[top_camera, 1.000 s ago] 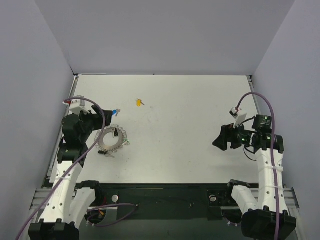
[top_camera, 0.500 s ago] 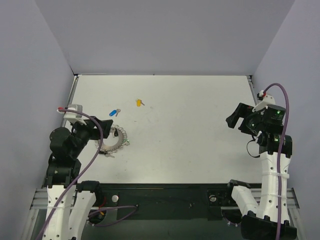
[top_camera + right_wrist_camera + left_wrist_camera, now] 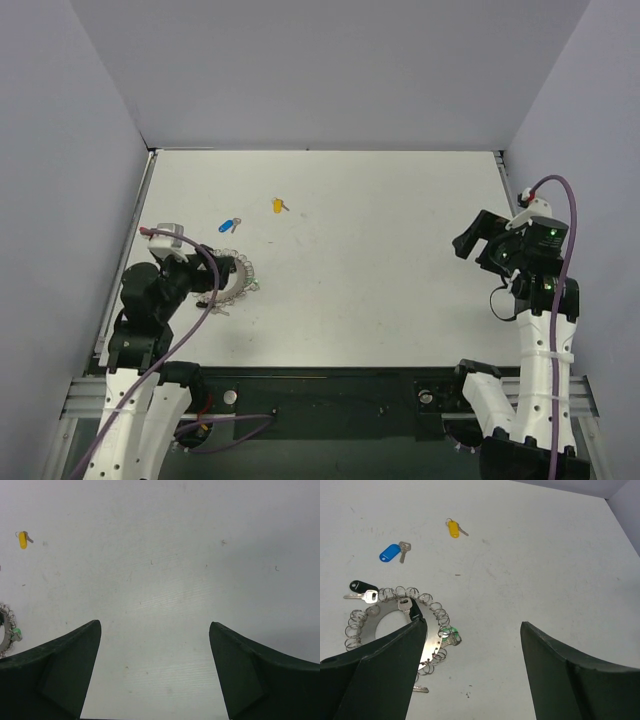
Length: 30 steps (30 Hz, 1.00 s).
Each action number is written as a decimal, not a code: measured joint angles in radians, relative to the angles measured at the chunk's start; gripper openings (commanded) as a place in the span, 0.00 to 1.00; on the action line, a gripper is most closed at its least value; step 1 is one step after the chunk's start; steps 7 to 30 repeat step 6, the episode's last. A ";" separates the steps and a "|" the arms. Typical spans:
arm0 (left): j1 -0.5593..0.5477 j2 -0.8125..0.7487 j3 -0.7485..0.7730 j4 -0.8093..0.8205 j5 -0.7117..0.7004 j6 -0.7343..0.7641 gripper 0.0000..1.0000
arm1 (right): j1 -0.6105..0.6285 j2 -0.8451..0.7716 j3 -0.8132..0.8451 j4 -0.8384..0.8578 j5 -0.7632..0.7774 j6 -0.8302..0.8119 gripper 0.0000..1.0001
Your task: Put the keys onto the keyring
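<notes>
Left gripper [image 3: 471, 630] hung wide open and empty just beside the keyring [image 3: 384, 611], lower left of frame; blue key [image 3: 390, 554] lay loose toward upper left, yellow key [image 3: 453, 528] farther up; right gripper [image 3: 466, 243], also open and empty, stood well apart

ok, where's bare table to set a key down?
Free: the wide middle of the table between keyring and right gripper, and the far strip beyond the yellow key. Crowded: left side, around keyring, blue key and left gripper.
</notes>
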 measured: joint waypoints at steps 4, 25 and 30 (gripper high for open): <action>-0.010 -0.013 -0.028 0.006 -0.042 0.001 0.87 | -0.012 0.000 -0.003 0.001 -0.001 0.000 0.85; -0.010 -0.021 -0.028 0.011 -0.060 0.004 0.87 | -0.017 0.000 -0.005 0.003 -0.001 -0.001 0.85; -0.010 -0.021 -0.028 0.011 -0.060 0.004 0.87 | -0.017 0.000 -0.005 0.003 -0.001 -0.001 0.85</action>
